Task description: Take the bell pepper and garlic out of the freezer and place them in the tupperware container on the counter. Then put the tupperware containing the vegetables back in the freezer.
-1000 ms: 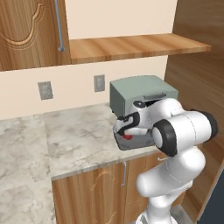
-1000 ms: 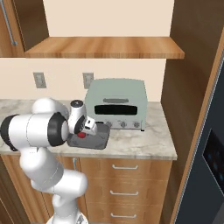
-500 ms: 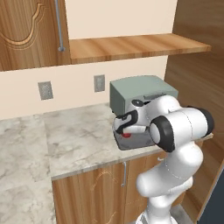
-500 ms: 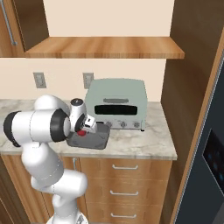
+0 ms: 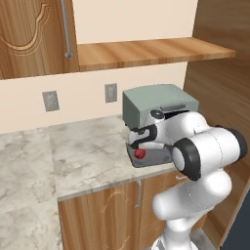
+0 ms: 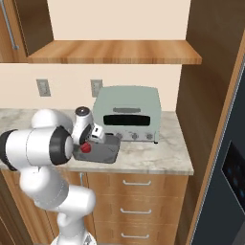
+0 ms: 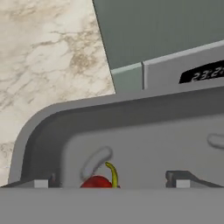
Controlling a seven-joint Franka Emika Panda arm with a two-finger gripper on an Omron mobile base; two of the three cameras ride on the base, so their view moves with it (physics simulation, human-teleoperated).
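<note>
The red bell pepper (image 5: 140, 154) (image 6: 85, 148) (image 7: 98, 182) lies in the left end of the dark grey tupperware container (image 5: 157, 159) (image 6: 104, 152) (image 7: 43, 119), which stands on the counter (image 5: 83, 151) (image 6: 153, 157). My gripper (image 5: 139, 146) (image 6: 90, 141) (image 7: 111, 183) hangs just over that end of the tub. It is open, its fingertips (image 7: 41, 183) wide apart on either side of the pepper and clear of it. The garlic is out of view. A dark slice of the freezer (image 6: 225, 182) shows at the right.
A grey-green toaster oven (image 5: 156, 105) (image 6: 127, 115) (image 7: 166, 39) stands right behind the tub, almost touching it. A wooden shelf (image 5: 146, 49) hangs above. The counter's front edge lies close to the tub's near side.
The jaws have spread apart and let go of the bell pepper, which now rests in the tub. The arm has hardly moved.
</note>
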